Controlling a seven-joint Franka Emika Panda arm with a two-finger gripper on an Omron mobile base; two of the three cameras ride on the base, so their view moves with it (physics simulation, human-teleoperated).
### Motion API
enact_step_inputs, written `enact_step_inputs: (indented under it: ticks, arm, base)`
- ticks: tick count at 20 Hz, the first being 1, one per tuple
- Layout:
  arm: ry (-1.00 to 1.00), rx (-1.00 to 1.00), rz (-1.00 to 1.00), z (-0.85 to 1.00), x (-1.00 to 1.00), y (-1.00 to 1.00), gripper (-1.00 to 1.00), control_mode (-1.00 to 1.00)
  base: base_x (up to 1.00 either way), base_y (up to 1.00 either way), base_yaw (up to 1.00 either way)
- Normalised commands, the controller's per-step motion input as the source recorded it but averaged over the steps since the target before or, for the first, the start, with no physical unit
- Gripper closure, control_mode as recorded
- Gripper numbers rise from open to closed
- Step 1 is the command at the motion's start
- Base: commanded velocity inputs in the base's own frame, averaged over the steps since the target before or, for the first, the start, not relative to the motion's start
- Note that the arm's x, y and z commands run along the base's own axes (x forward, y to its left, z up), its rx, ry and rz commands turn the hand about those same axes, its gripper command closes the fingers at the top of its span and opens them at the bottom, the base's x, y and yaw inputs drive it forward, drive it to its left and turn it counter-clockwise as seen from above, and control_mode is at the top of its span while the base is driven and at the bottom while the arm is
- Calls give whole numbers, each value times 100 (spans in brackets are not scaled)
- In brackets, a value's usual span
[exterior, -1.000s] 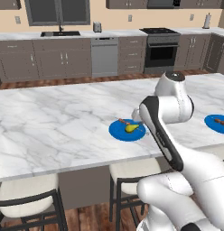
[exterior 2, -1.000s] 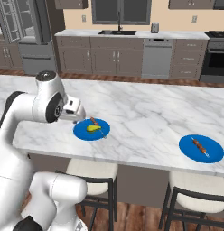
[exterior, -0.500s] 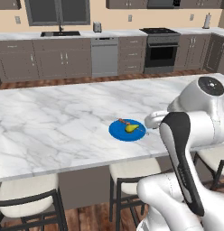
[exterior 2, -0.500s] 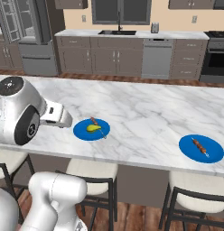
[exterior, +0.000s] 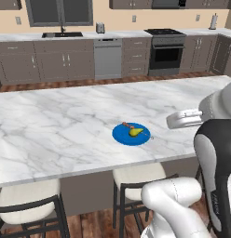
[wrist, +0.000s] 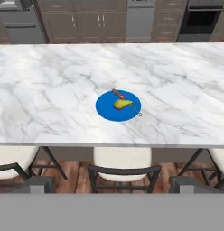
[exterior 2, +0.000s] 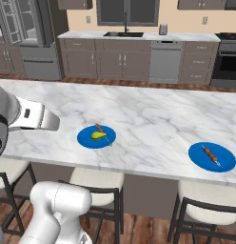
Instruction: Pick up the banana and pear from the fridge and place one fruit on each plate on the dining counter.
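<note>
The pear [wrist: 122,104] is lying on its side on the nearer blue plate [wrist: 105,109], touching a small reddish-brown meat skewer at its upper edge. That plate is sitting on the marble desk [wrist: 50,90], close to the front edge above the middle stool [wrist: 122,159]. From the right base view, the pear [exterior 2: 98,135] is sitting near the middle of its plate [exterior 2: 84,138], and a second blue plate [exterior 2: 223,160] is lying well apart along the same desk, carrying nothing but its own reddish-brown meat skewer [exterior 2: 210,153].

The fridge [exterior 2: 24,40] is standing far back at the left of the right base view, grey, with its upper doors showing pale shelves; I cannot tell what is lying inside.

My pincer's dark fingertips [wrist: 184,183] are rising at the bottom corners of the hand view, spread as wide as they go and gripping nothing, touching nothing. They are hanging in front of the desk's edge, over the stools, well apart from the pear.

Beyond the desk, grey cabinets, a sink [exterior: 62,35], a dishwasher [exterior: 108,57] and a dark oven [exterior: 166,55] are lining the back wall. I am reading no writing or labels anywhere.
</note>
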Motion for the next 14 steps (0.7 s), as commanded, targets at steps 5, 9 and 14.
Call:
enact_step_inputs:
  ticks: [5, 9, 14]
  arm:
    - [-6, 0, 0, 43, -62, 0, -100, 100]
    - [0, 0, 0, 0, 0, 0, -100, 100]
    - [0, 0, 0, 0, 0, 0, -100, 100]
  base:
    - [-16, 0, 0]
    - [-90, 0, 0]
    - [-53, 54, 0]
